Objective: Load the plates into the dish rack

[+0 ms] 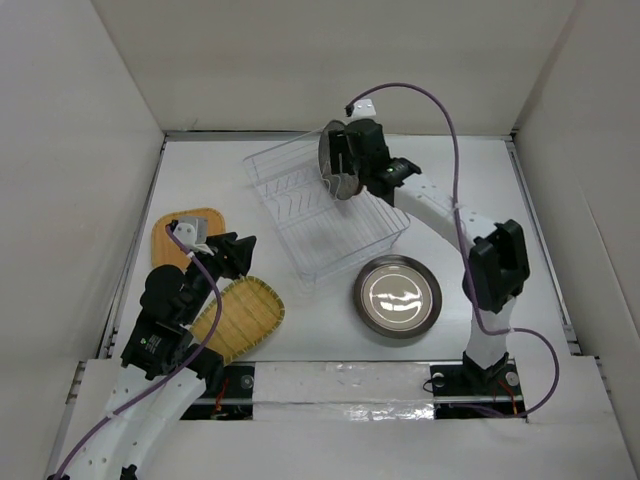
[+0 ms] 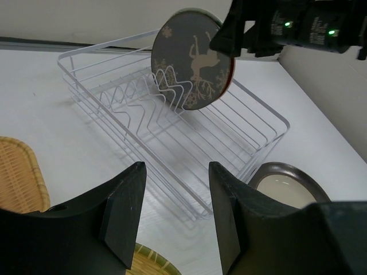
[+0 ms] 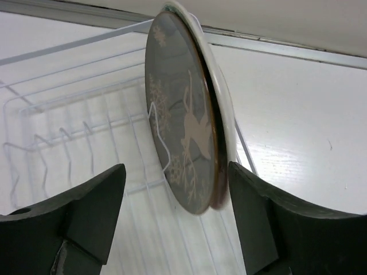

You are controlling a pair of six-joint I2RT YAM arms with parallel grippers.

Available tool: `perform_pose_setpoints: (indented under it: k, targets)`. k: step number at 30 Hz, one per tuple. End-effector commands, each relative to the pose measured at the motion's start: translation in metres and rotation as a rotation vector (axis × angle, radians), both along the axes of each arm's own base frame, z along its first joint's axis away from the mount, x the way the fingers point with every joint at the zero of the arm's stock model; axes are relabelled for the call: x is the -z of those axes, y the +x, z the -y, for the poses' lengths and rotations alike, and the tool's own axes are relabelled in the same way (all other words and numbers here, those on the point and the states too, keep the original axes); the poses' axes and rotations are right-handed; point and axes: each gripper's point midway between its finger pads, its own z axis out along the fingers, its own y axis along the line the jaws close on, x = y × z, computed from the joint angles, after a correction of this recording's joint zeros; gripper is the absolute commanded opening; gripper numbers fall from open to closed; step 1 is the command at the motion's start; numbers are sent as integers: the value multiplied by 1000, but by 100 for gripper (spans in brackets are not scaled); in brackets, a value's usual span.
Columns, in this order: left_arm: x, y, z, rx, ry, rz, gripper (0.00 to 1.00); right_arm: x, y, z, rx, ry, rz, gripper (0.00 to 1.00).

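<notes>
1. Dish rack [image 1: 320, 235] sat mid-table, skewed on a diagonal, w/ bare table beyond its far & left rims.
2. Deer plate [image 3: 180, 132] stood on edge at the rack's far-right end, among the prongs, tilted. A red-rimmed plate [image 3: 222, 109] stood tight behind it.
3. R gripper [image 1: 348, 160] hung over that same end, released. Its fingers were wide, one each side of the pair, w/ a clear gap on the deer face. The other finger was close to the back plate's rim; couldn't tell if touching.
4. L gripper [image 2: 176, 169] hung off the rack's near-left side, apart from its rim, jaws spread & nothing btwn them.
5. Metallic plate [image 1: 397, 296] lay flat just beside the rack's near-right rim.
6. Yellow woven plate [image 1: 245, 318] & orange woven plate [image 1: 180, 232] lay flat off the rack's left side, by the L arm.
</notes>
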Motion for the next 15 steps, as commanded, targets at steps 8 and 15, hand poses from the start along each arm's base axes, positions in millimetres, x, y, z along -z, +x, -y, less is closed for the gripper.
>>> perform_pose_setpoints:
  k: [8,15]
  targets:
    - [-11,-3,4,25,-18,40,45,-65,-106,85,-27,343,81,10]
    - [-14,-5,8,48,-22,49,45,67,-203,105,-41,403,-291,0]
